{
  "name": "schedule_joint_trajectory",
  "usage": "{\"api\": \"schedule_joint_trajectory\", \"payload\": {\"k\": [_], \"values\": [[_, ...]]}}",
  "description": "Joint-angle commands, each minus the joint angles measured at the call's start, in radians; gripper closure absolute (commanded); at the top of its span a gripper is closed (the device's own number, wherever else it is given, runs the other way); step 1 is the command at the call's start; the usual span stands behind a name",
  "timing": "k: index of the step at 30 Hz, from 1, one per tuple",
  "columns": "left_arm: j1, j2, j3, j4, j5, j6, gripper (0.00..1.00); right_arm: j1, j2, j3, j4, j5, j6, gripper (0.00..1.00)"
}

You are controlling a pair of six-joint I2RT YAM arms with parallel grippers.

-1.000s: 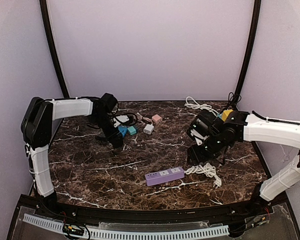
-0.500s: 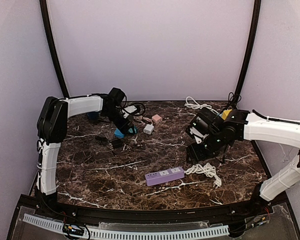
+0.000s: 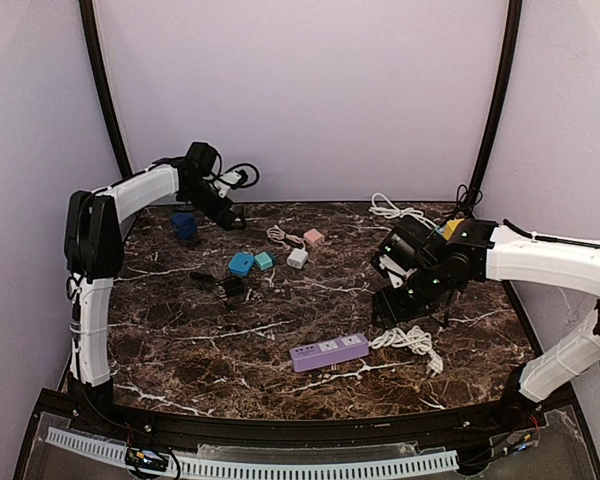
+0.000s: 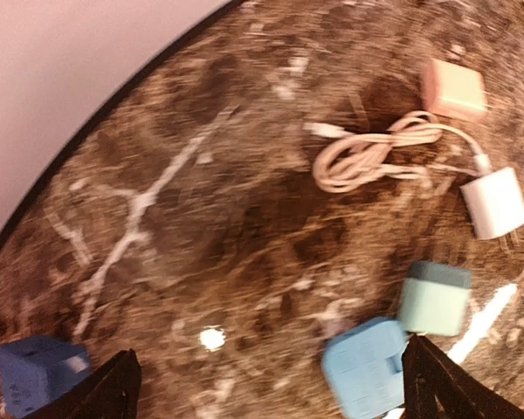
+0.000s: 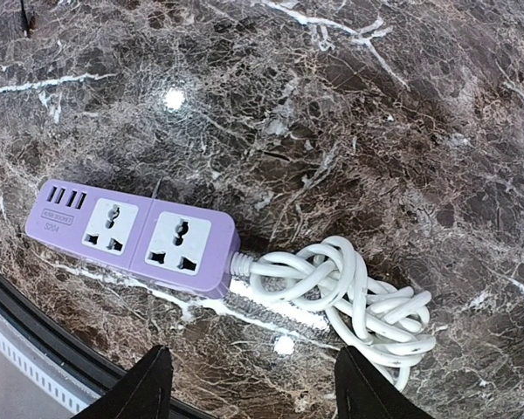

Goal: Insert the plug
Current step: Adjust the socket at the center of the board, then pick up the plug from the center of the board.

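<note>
While its fingers stood spread and empty, the right gripper [image 5: 258, 384] hovered over the purple power strip [image 5: 131, 231] at near centre, presumably ready to steady it. The left gripper [image 4: 266, 384], also spread and empty, had lifted away toward the far edge of the table since a second earlier, leaving the blue plug adapter [image 4: 362, 367] left of centre, well apart from the strip.

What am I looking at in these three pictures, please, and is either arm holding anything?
Two robot arms are bolted to a marble table. The wide picture comes from a camera above and behind them; the others from wrist cameras. The left gripper is open and empty; its camera shows a pink plug, a white plug, a green plug, a light blue plug and a dark blue cube. The right gripper is open and empty, facing a purple power strip with a coiled white cord.
</note>
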Motion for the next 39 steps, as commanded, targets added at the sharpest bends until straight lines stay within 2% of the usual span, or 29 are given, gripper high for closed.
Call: {"api": "schedule_joint_trajectory", "payload": {"k": [1,6,13,22,27,31,39], "values": [[0.128,-0.018,0.071,-0.11,-0.104,-0.003,0.01,0.005,0.006,0.001,0.018,0.013,-0.002,0.35],[0.149,0.023,0.105,-0.185,-0.211,0.103,0.01,0.006,0.029,0.012,0.022,0.003,-0.008,0.29],[0.173,0.136,0.251,-0.24,-0.332,0.088,0.01,0.006,0.033,0.013,0.021,-0.01,-0.006,0.27],[0.2,0.216,0.316,-0.235,-0.4,0.093,0.01,0.006,0.031,0.007,0.024,-0.02,0.001,0.26],[0.211,0.237,0.355,-0.212,-0.377,0.126,0.01,0.006,0.047,0.011,0.029,-0.033,0.0,0.26],[0.232,0.258,0.376,-0.198,-0.304,0.148,0.01,0.005,0.069,0.019,0.032,-0.039,-0.002,0.26],[0.243,0.319,0.416,-0.227,-0.231,0.176,0.01,0.007,0.108,0.051,0.032,-0.058,-0.014,0.25]]}}
